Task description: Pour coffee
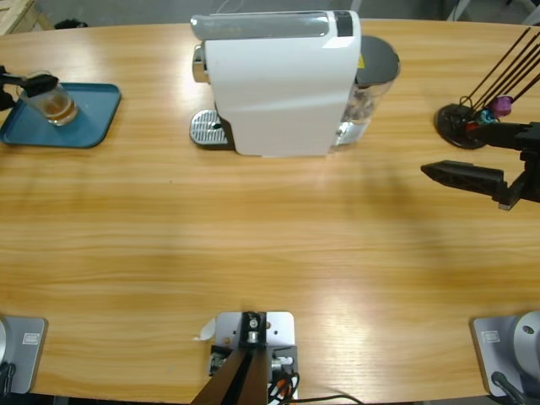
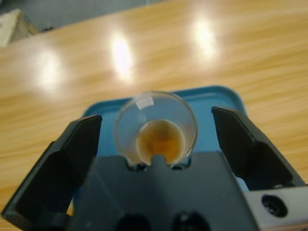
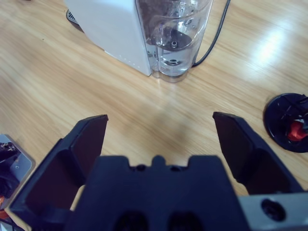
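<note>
Amber coffee (image 1: pixel 57 106) lies shallow in a clear glass (image 1: pixel 52 99) on the blue tray (image 1: pixel 89 118), far left of the worktop (image 1: pixel 270 245); the white coffee machine (image 1: pixel 283 80) stands centre (well apart).

Left wrist: left gripper (image 2: pixel 156 144) jaws apart, flanking the glass.

Right wrist: right gripper (image 3: pixel 159 139) jaws apart over bare wood.

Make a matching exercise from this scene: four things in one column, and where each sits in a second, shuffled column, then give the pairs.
Things:
1. glass cup
2. blue tray
3. coffee machine
4. black round stand

Places:
A. far middle of the table
B. table's left end, flat on the wood
C. on the tray, between the left gripper's open fingers
D. table's right end, beside the right gripper

Pairs: 1-C, 2-B, 3-A, 4-D
</note>
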